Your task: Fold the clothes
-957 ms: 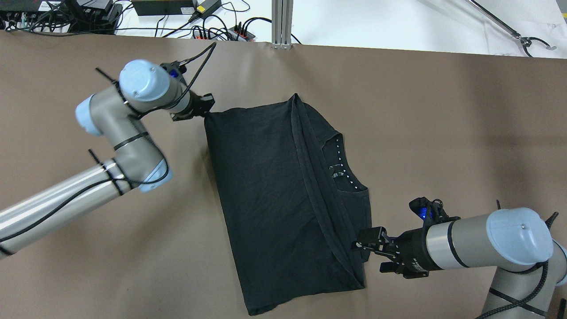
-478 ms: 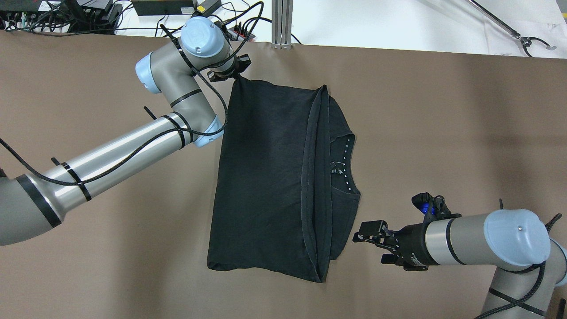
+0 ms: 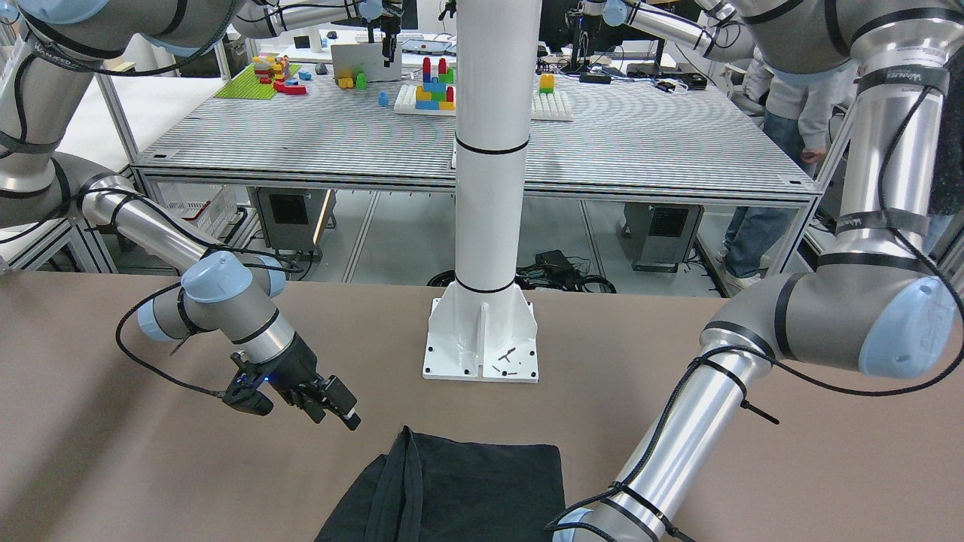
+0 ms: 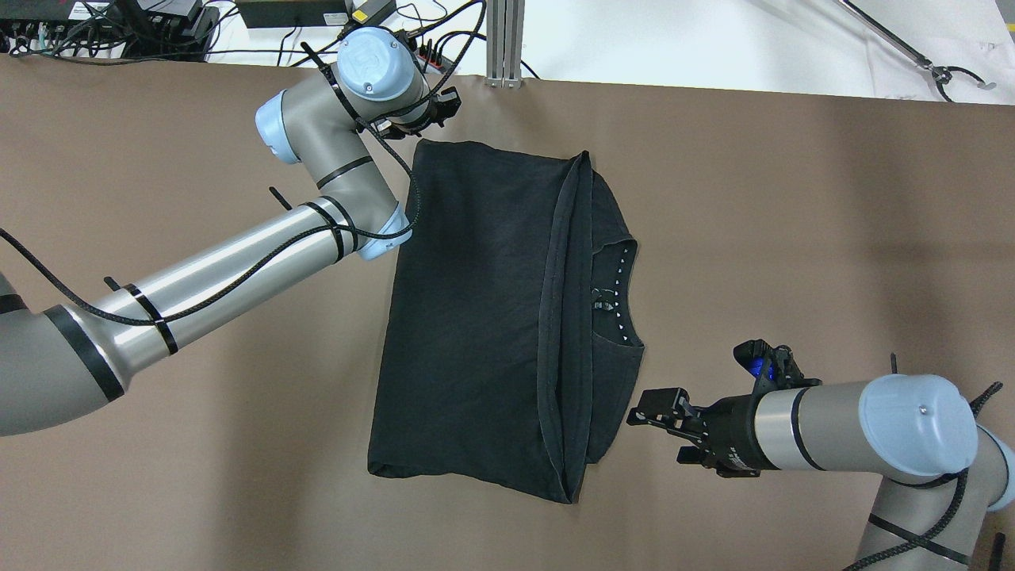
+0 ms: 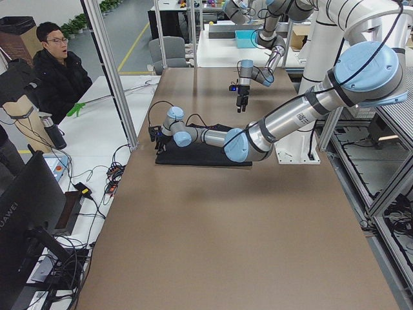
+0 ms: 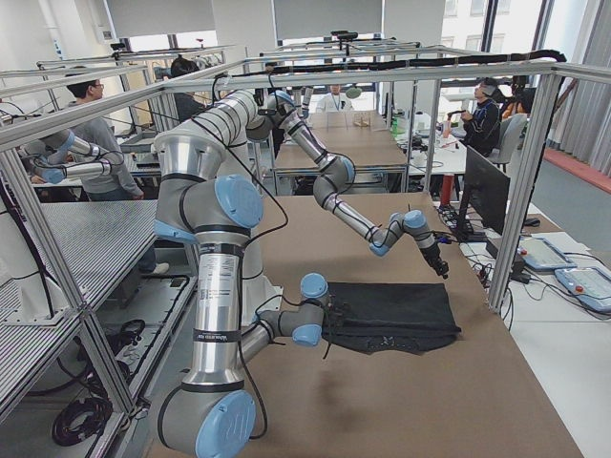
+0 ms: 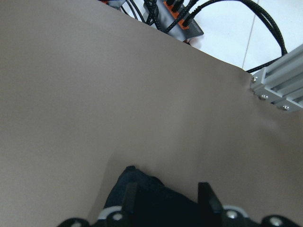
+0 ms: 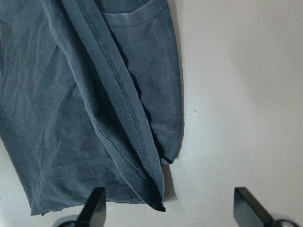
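1. The black, thin fabric garment [image 4: 484, 317] lies flat on the brown bench [image 4: 793, 238], folded over itself.
2. My left pincer [image 7: 166, 189] is at the garment's far-left corner, fingers apart over the cloth.
3. My right pincer [image 8: 171, 201] hovers beside the garment's near-right corner, spread wide, holding nothing.

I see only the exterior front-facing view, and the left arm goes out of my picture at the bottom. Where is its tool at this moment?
Observer: The left tool is at one corner of the black thin-fabric garment, the corner farthest from the robot on its left side.
Operator: Does it grip that corner?
Observer: It seems not. In the left wrist view its fingers stand apart, with the dark corner between them.
Operator: How does the rest of the garment lie?
Observer: It lies folded in the overhead view, and its neckline shows on the right arm's side.
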